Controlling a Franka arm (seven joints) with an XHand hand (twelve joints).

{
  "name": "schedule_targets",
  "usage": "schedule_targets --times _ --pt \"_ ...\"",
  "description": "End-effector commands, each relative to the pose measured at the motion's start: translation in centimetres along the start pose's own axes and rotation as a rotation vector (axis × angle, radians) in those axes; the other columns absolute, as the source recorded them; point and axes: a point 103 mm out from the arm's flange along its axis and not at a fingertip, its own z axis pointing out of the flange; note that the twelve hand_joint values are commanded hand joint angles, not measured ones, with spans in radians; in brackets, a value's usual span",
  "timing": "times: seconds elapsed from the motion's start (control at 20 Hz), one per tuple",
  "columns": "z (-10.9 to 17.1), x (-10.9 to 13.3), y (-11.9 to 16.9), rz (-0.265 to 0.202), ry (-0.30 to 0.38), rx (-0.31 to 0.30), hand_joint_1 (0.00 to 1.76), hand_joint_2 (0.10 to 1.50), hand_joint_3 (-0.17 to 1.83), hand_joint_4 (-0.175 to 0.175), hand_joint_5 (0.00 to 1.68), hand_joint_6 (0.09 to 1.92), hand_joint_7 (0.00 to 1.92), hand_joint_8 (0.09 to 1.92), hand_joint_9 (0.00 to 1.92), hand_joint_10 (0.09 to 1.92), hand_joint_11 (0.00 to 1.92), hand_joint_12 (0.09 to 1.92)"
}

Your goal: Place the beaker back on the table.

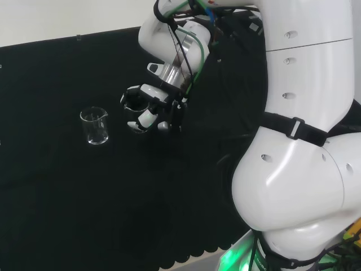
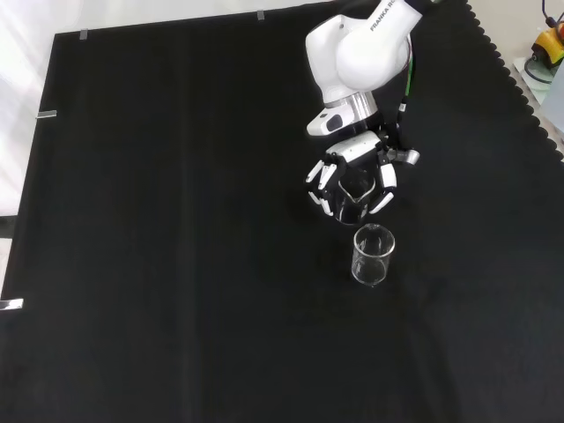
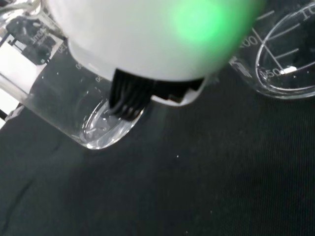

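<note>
A clear glass beaker (image 3: 64, 98) lies tilted close under the palm in the wrist view, its round base above the black cloth. My hand (image 1: 148, 107) hangs over the middle of the bench with its fingers curled round that beaker, which is hard to make out in the head view. From the front, the hand (image 2: 352, 181) hovers just beyond a second clear beaker (image 2: 373, 254). This second beaker (image 1: 94, 125) stands upright and empty on the cloth, left of the hand in the head view, apart from it. It shows again as the other beaker (image 3: 288, 59) in the wrist view.
The arm's big white links (image 1: 299, 169) stand at the head view's right. The cloth's scalloped edge (image 2: 529, 97) runs down the front view's right side, with a yellow object (image 2: 548, 42) beyond it. Bare black cloth (image 2: 176, 264) lies left of both beakers.
</note>
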Motion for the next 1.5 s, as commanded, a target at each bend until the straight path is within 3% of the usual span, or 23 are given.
schedule_targets --times 0.05,1.0,1.5 --pt "-0.1 0.3 0.2 0.002 -0.027 0.023 1.17 0.3 1.09 -0.059 0.42 0.77 0.75 0.63 0.78 0.55 0.31 1.31" --pt "-1.2 0.9 -0.5 0.009 -0.028 0.021 0.97 0.28 0.95 -0.074 0.34 0.53 0.54 0.67 0.57 0.65 0.15 1.35" --pt "-5.1 0.8 -3.5 0.04 -0.059 -0.019 0.95 0.29 0.95 -0.077 0.34 0.5 0.52 0.67 0.54 0.66 0.14 1.35"
